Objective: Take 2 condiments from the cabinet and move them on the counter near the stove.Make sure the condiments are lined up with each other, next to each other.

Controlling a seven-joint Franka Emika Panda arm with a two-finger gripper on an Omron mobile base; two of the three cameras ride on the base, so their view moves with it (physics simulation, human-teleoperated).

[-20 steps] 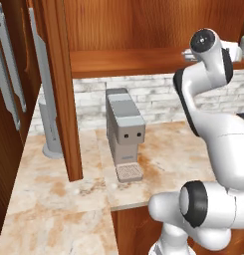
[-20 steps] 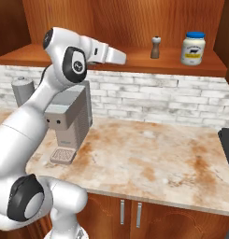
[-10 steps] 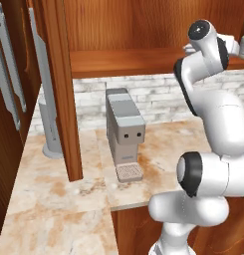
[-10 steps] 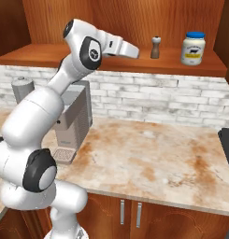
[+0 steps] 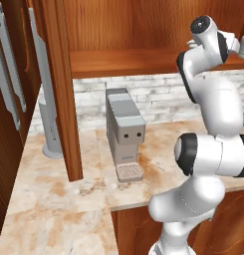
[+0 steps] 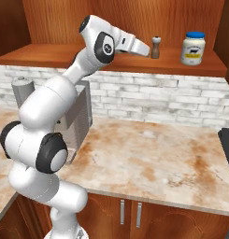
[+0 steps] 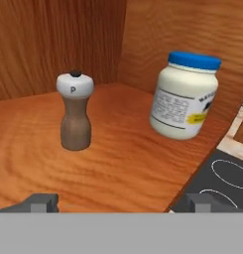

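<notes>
- Claw (image 6: 143, 48) is up at shelf height in the cabinet (image 6: 64, 18), spread wide with nothing between its tips, pointing along the plank shelf (image 6: 50, 55) toward the two condiments.
- From the hand cam both dark fingertips (image 7: 41, 202) peek up at the bottom edge, far apart, and the shaker sits roughly in line between them but further along the shelf, not touching.
- The little dark-brown shaker (image 7: 75, 111) with the pale cap stands upright on the shelf, looks like a "P" on the cap. In the right base view it's just past the claw tip (image 6: 155, 47), near but apart.
- The white jar (image 7: 186, 95) with the blue lid and yellowish label stands upright on the same shelf, toward the right end by the cabinet's side wall (image 6: 193, 48). It's well apart from the shaker, not lined up side by side.
- Down below, the tabletop (image 6: 148, 158) is beige marble-ish with rust blotches; a grey coffee machine (image 5: 124, 133) sits at its back edge against the white brick wall.
- Black edge of the stove (image 6: 227, 142) shows at the right end of the tabletop; its white ring burners are in the hand cam's lower right corner (image 7: 224, 178).
</notes>
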